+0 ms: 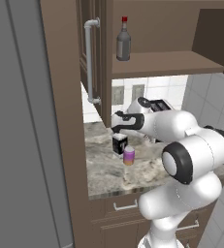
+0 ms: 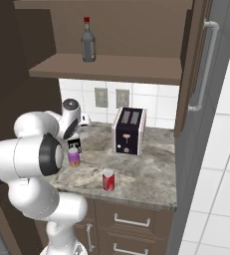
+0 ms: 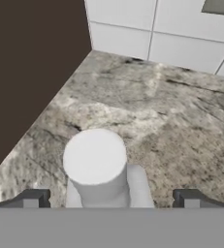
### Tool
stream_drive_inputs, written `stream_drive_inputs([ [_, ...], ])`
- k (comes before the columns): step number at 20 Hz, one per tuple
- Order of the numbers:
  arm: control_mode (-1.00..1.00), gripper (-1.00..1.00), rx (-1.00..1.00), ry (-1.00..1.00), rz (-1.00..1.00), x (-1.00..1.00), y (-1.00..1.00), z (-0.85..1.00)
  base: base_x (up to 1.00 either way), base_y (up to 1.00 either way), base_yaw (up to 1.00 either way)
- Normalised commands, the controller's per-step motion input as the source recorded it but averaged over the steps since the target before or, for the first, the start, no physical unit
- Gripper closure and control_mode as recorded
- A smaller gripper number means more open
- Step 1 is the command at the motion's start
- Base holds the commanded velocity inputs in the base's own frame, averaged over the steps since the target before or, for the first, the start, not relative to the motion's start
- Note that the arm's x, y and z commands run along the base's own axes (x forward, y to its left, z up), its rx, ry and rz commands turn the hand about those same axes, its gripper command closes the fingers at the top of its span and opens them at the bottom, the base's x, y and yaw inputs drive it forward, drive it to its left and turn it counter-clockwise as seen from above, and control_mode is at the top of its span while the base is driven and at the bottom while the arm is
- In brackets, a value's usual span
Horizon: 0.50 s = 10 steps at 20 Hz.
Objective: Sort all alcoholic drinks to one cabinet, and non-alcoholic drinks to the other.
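Now the pincer, jaws spread wide and holding nothing, hangs directly over the pale neck of the square bottle, which stands on the bench just behind the purple can. It should descend straight, centred, then close below the cap. The forearm reaches horizontally leftward, wrist pointing down.

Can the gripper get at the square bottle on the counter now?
Probably yes: the open gripper hangs right above the square bottle, its pale top between the fingertips, with nothing between them.
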Motion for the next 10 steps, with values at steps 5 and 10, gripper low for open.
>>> stream_drive_inputs([
  [5,-1.00,-1.00,-0.03,-0.12,0.00,0.00,0.00,0.00,0.00,0.00,0.00],
  [10,-1.00,-1.00,-0.02,-0.05,0.00,0.08,0.00,-0.17,0.00,0.00,0.00],
])
